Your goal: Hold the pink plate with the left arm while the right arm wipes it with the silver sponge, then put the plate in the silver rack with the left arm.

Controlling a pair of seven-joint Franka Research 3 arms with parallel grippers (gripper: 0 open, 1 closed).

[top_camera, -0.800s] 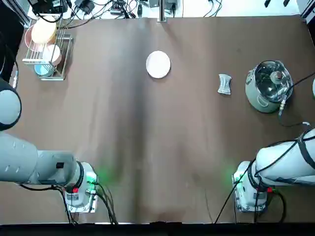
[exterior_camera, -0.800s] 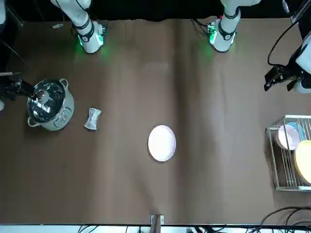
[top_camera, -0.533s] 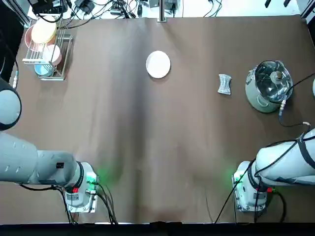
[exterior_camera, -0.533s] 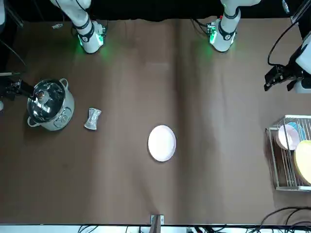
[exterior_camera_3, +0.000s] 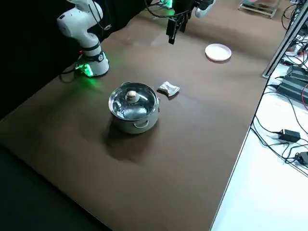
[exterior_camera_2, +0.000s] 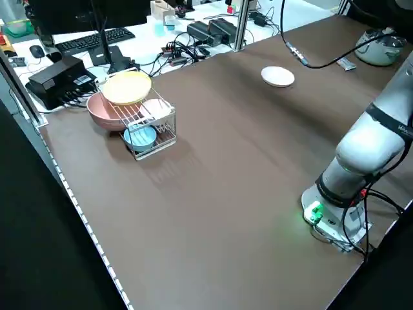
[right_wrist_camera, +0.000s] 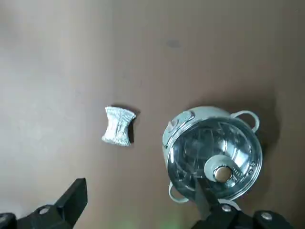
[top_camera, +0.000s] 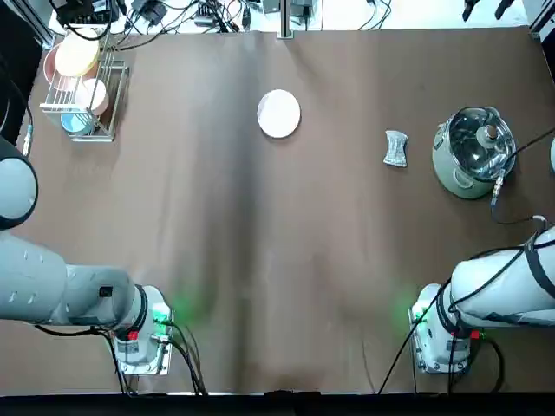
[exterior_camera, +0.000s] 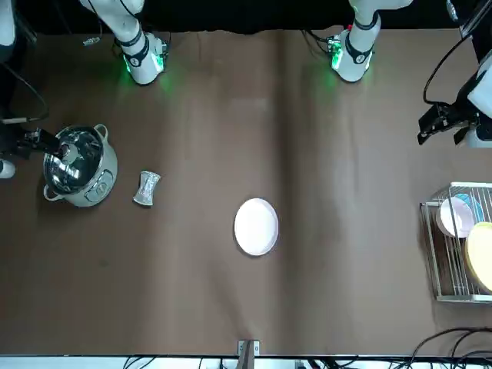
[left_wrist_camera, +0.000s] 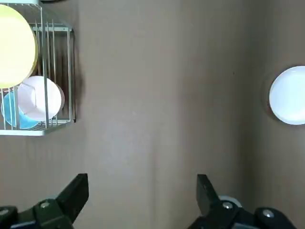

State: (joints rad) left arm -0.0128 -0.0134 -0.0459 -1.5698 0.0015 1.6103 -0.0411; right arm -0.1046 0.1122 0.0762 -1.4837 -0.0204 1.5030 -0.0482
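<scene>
I'm seeing both grippers, left gripper (left_wrist_camera: 141, 191) and right gripper (right_wrist_camera: 139, 193), hanging spread apart above the bench; the glossy pale pink round plate (top_camera: 279, 113) is lying untouched near its far edge.

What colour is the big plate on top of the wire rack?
Pale yellow plate, seen best in the left side view.

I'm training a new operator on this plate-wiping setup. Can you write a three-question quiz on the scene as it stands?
1. True or false: the pink plate already stands in the silver rack.
2. What lies nearest the silver sponge? A) steel pot B) silver rack C) blue dish
3. Fill in: the left gripper and right gripper both have their fingers ____.

Key: 1 false, it lies flat on the table; 2 A; 3 open.
</scene>
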